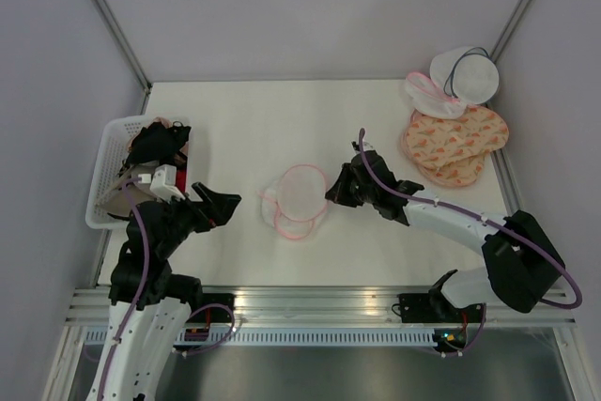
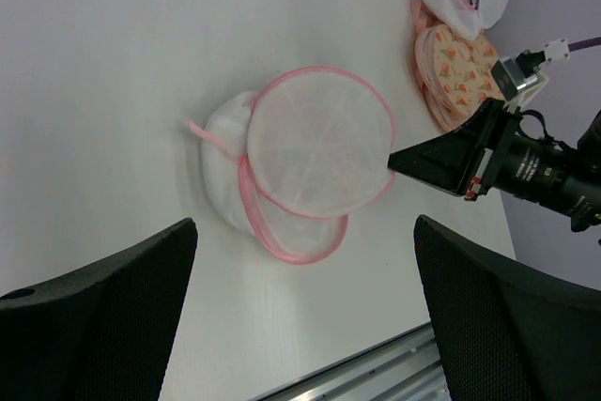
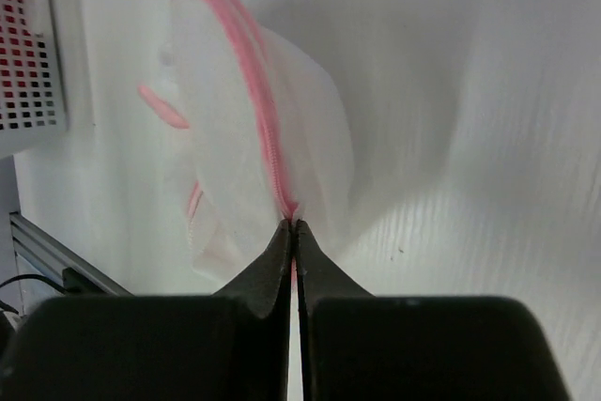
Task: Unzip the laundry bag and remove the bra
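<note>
The bag [image 1: 299, 196] lies near the middle of the counter [image 1: 235, 119], in the centre of the top view. It is white mesh with pink trim. One round half stands tilted up over the other half, which lies on the counter. A short pink strip sticks out from its left side.

The right fingers [image 3: 272, 269] come from the right of the frame and are pressed together on the pink trim at the right edge of the bag. In the right wrist view we see the pink line go between their tips, with no gap between them.

The left fingers [image 2: 113, 316] are spread wide and hold nothing. They hang to the left of the bag, apart from it.

The bra [image 1: 155, 145], as far as we can tell, is the black garment on top of the other clothes in the white basket [image 1: 105, 161] at the left edge.

In the upper right corner lie peach bags [image 1: 455, 143] and a white bag with dark trim [image 1: 465, 75].
</note>
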